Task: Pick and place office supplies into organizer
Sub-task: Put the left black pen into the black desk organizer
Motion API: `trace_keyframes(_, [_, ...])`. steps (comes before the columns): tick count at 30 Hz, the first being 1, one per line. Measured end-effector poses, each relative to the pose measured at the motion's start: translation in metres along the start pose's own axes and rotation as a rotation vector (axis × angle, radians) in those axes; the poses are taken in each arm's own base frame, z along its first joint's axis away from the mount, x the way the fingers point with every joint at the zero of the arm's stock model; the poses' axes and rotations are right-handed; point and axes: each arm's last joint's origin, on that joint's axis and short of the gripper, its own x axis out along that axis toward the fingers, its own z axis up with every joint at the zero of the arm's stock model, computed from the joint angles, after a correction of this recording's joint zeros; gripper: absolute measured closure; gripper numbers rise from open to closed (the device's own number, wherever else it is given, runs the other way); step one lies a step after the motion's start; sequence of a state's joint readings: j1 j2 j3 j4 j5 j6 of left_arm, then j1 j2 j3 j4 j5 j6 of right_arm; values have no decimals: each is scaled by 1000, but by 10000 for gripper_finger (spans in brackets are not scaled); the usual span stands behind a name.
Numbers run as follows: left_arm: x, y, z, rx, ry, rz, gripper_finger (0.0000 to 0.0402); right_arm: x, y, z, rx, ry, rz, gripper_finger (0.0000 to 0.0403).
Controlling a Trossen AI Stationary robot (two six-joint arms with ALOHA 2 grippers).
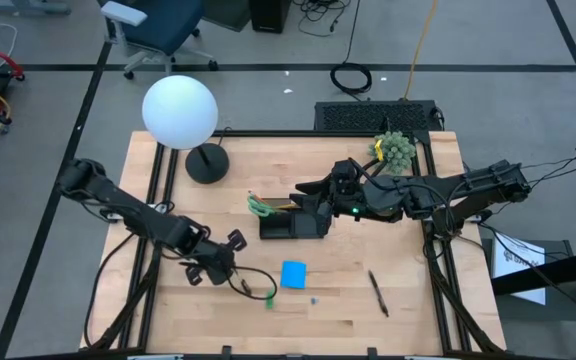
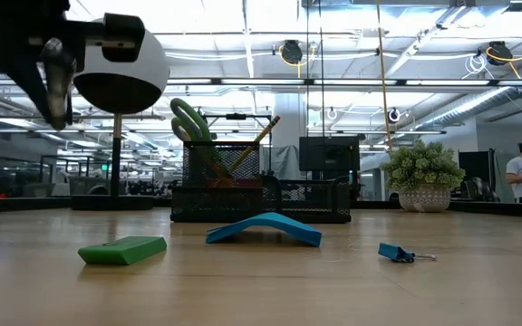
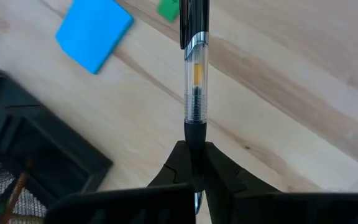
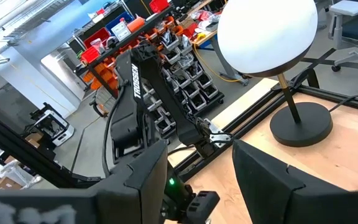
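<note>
Inside the organizer (image 1: 293,222), scissors (image 1: 259,206) and pencil (image 2: 254,145) stand; left gripper (image 3: 194,163) fingers at seven o'clock pinch a pen (image 3: 194,74); right gripper (image 4: 199,168) fingers spread above.

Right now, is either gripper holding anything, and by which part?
The left gripper holds a clear-barrelled pen, pinched at its black end. The right gripper holds nothing.

Bright, even overhead light floods the table (image 1: 368,300), shadows soft. Ceiling strip lights (image 2: 243,14) blow out in glare from the low camera. The blue note pad (image 3: 94,31) shows slightly soft beyond the sharp pen (image 3: 195,74).
</note>
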State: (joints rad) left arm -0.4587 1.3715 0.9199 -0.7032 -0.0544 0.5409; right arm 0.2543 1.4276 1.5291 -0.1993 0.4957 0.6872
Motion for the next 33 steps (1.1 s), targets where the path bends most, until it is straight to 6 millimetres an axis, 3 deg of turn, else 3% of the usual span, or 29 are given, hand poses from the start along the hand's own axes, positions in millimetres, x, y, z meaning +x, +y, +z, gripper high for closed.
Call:
trace_keyframes(13, [-12, 4, 8, -160, -104, 52, 401, 0, 0, 0, 0, 0, 0, 232])
trace_keyframes(25, [-59, 32, 39, -260, -229, 240, 401, 0, 0, 0, 0, -1, 0, 231])
trace_keyframes(33, [-72, 51, 37, -421, -265, 292, 401, 0, 0, 0, 0, -1, 0, 232])
